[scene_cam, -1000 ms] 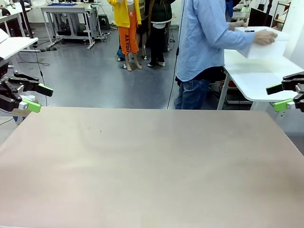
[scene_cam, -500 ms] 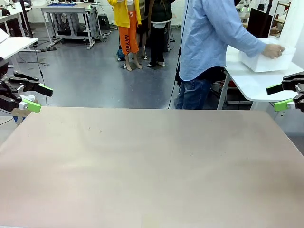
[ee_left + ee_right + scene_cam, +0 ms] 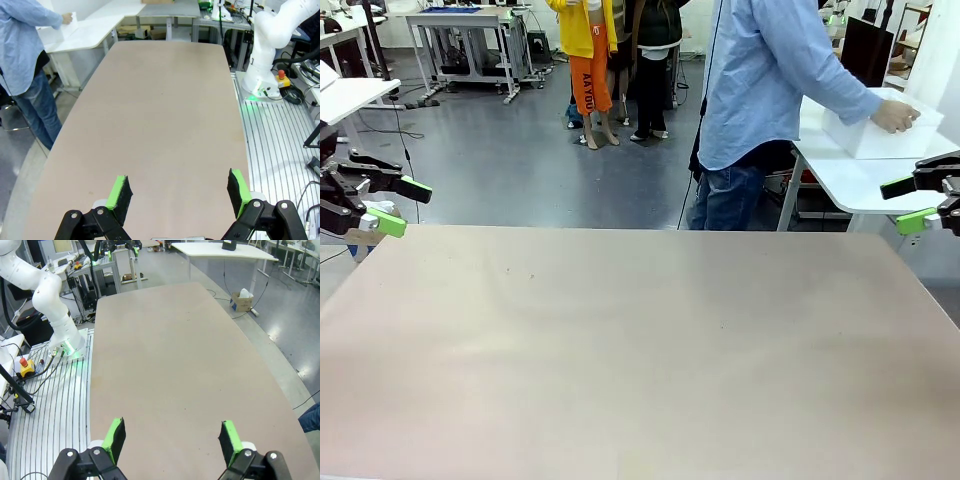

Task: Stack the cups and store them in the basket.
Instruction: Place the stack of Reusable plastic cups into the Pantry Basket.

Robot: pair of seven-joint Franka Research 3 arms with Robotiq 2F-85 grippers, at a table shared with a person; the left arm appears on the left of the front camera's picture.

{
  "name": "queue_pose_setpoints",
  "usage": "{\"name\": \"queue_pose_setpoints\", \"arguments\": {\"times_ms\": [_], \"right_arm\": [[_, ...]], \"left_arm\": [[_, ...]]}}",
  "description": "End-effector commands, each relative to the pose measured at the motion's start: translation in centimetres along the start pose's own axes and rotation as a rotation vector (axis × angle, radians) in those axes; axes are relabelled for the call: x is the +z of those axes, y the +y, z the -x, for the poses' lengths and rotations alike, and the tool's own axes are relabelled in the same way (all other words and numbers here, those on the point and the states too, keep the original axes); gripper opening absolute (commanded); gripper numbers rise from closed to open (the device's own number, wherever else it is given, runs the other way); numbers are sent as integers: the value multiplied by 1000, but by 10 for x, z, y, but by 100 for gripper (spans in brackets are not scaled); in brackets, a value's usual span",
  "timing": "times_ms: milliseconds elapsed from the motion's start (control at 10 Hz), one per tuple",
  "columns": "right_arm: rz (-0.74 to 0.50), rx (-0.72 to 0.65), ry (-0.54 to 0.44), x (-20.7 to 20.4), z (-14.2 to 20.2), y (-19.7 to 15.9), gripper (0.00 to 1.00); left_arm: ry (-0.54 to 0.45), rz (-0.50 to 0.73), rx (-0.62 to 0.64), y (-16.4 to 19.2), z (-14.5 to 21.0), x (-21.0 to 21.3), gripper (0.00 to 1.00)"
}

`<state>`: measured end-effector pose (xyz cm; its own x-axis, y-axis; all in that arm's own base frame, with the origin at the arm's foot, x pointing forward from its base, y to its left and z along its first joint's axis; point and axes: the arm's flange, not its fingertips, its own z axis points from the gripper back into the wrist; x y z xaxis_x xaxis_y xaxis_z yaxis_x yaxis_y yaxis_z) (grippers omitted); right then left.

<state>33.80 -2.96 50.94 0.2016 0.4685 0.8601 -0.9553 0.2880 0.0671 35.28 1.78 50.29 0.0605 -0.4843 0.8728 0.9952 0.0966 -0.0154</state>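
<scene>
The cups are out of view. A person in a light blue shirt (image 3: 760,70) stands beyond the far edge, turned toward a white side table (image 3: 860,170), with both hands on the white basket (image 3: 875,128) resting there. My left gripper (image 3: 403,206) hangs open off the table's far left corner, nothing between its green pads; the left wrist view shows it (image 3: 180,192) open over bare tabletop. At the far right corner my right gripper (image 3: 904,204) is open too, and the right wrist view has it (image 3: 171,437) open with nothing held.
The tan tabletop (image 3: 640,340) spreads wide between both arms. The other arm's white base (image 3: 267,55) stands beside the table's long edge. A cardboard box (image 3: 242,301) sits on the floor past the table.
The person has lowered the white basket from chest height onto the side table and keeps both hands on it. Neither gripper has moved.
</scene>
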Motion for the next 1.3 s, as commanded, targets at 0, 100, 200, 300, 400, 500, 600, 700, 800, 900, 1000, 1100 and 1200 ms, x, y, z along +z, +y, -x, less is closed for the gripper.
{"name": "queue_pose_setpoints", "arguments": {"times_ms": [0,100,200,300,400,500,600,700,800,900,1000,1100,1200], "right_arm": [[-4,13,-21,1,-2,-3,100],[-4,13,-21,1,-2,-3,100],[-4,13,-21,1,-2,-3,100],[-4,13,-21,1,-2,-3,100],[-4,13,-21,1,-2,-3,100],[-4,13,-21,1,-2,-3,100],[-4,13,-21,1,-2,-3,100],[-4,13,-21,1,-2,-3,100],[-4,13,-21,1,-2,-3,100],[-4,13,-21,1,-2,-3,100],[-4,13,-21,1,-2,-3,100],[-4,13,-21,1,-2,-3,100],[-4,13,-21,1,-2,-3,100]], "left_arm": [[-3,6,5,-1,-2,2,100],[-3,6,5,-1,-2,2,100],[-3,6,5,-1,-2,2,100],[-3,6,5,-1,-2,2,100],[-3,6,5,-1,-2,2,100],[-3,6,5,-1,-2,2,100],[-3,6,5,-1,-2,2,100],[-3,6,5,-1,-2,2,100],[-3,6,5,-1,-2,2,100],[-3,6,5,-1,-2,2,100],[-3,6,5,-1,-2,2,100],[-3,6,5,-1,-2,2,100],[-3,6,5,-1,-2,2,100]]}}
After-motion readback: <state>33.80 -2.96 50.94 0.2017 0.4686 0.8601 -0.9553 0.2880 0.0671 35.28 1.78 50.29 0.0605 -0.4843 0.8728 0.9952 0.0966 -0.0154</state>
